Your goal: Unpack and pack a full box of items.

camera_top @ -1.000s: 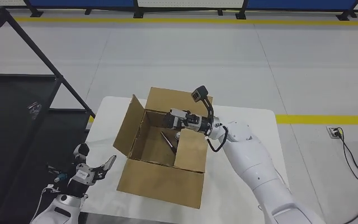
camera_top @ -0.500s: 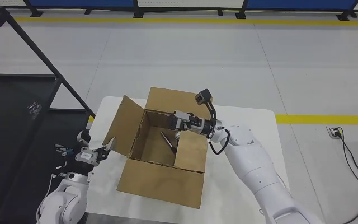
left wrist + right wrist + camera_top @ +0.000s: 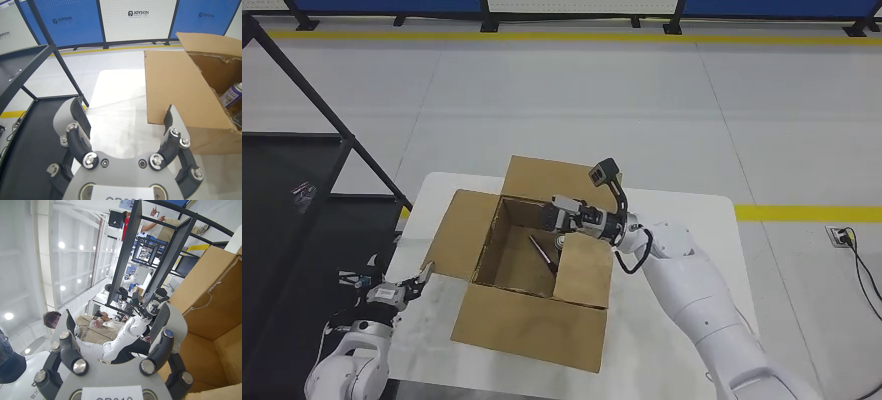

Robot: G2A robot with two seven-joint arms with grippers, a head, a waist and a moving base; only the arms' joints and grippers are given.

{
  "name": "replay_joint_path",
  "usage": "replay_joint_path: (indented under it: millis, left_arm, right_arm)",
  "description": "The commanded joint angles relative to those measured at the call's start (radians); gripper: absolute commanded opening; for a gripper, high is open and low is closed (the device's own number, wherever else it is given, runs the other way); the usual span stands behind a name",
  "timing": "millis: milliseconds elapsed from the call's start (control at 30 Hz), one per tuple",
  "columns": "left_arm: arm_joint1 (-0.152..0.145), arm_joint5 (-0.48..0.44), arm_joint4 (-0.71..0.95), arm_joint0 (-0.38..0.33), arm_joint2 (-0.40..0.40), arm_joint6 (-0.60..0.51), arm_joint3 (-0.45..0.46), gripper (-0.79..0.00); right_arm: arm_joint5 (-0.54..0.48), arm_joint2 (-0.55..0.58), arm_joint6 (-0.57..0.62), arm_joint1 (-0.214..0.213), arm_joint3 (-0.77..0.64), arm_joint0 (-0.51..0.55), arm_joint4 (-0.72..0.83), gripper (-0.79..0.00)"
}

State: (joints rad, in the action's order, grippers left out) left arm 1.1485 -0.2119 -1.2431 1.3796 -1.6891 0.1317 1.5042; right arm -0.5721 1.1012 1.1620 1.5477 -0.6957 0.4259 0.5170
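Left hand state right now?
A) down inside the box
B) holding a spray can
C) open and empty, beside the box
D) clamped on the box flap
C: the left hand is spread wide with only bare table showing through it. The flap lies folded out next to it, and the spray can sits in the box.

An open cardboard box (image 3: 532,322) sits on the white table (image 3: 462,184).
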Motion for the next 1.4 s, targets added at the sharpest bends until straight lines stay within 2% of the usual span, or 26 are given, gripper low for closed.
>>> replay_joint_path:
  millis: [0,433,633,800,1067,1200,1367]
  left_arm:
    - [0.000,-0.004,-0.003,-0.008,0.003,0.001,-0.014,0.000]
    - [0.001,-0.026,-0.040,-0.040,0.040,0.003,-0.047,0.000]
    - [0.000,-0.027,-0.032,-0.029,0.033,0.016,-0.022,0.000]
    - [-0.001,-0.025,-0.018,0.016,0.008,0.025,0.072,0.000]
    - [-0.006,-0.041,-0.046,0.124,-0.040,0.018,0.300,0.000]
    - [-0.006,-0.069,-0.020,0.170,-0.056,0.011,0.396,0.000]
    - [-0.008,-0.137,0.036,0.213,-0.067,-0.023,0.496,0.000]
  right_arm:
    - [-0.002,-0.001,-0.002,0.001,0.003,-0.001,0.002,0.000]
    - [-0.015,0.024,-0.029,-0.015,-0.019,0.026,-0.005,0.000]
    - [0.032,0.021,-0.058,-0.021,-0.022,0.027,-0.041,0.000]
    - [0.087,0.018,-0.085,-0.021,-0.007,0.016,-0.048,0.000]
    - [0.065,0.038,-0.083,-0.032,-0.012,0.022,-0.051,0.000]
    - [0.037,0.069,-0.083,-0.046,-0.032,0.036,-0.052,0.000]
    - [0.051,0.092,-0.105,-0.058,-0.045,0.052,-0.059,0.000]
